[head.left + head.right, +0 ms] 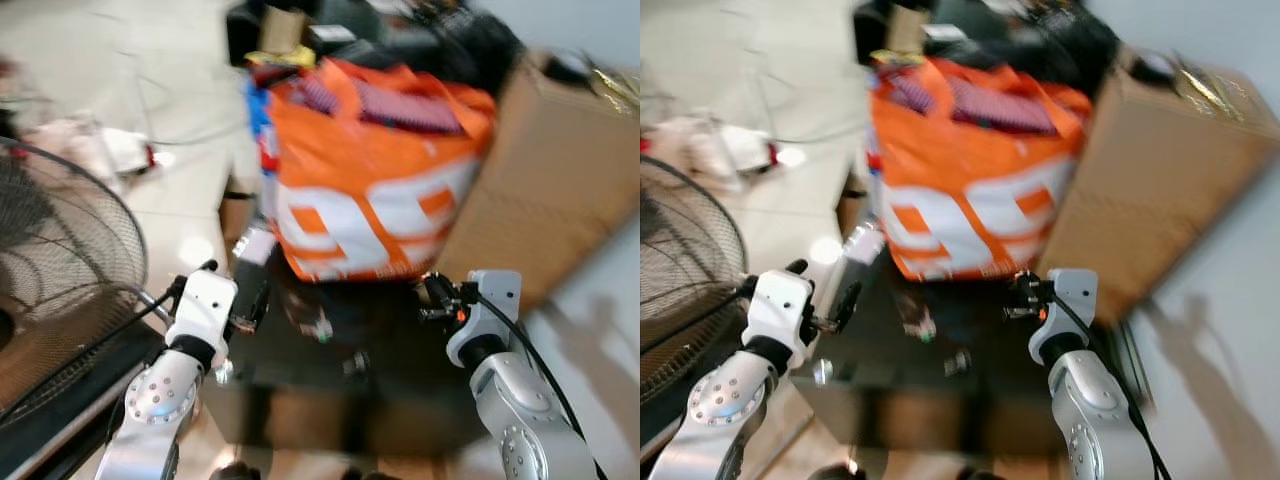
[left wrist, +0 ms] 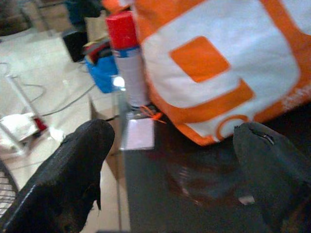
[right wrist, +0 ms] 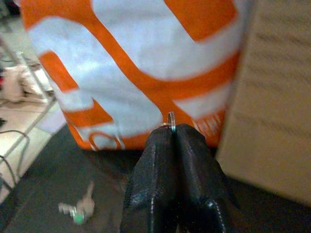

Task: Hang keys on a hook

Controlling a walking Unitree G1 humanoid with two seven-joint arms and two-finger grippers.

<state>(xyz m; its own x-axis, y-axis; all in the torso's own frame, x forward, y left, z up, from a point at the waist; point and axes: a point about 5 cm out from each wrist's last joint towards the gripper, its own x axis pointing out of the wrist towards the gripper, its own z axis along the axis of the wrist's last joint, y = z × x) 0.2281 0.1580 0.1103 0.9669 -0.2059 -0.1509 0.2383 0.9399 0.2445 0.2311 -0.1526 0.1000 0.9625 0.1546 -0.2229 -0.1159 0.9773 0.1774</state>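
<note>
Apparently no legible writing; orange bag [image 1: 370, 190] blurred

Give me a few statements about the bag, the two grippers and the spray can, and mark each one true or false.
1. The orange and white bag stands on the dark table. True.
2. The left gripper is shut tight. False: its two black fingers stand wide apart with nothing between them.
3. The right gripper has its fingers pressed together, with a thin metal ring showing at the tips. True.
4. The spray can has a green cap. False: the cap is red, and the can stands beside the bag.
5. A cardboard box stands on the bag's right. True.
</note>
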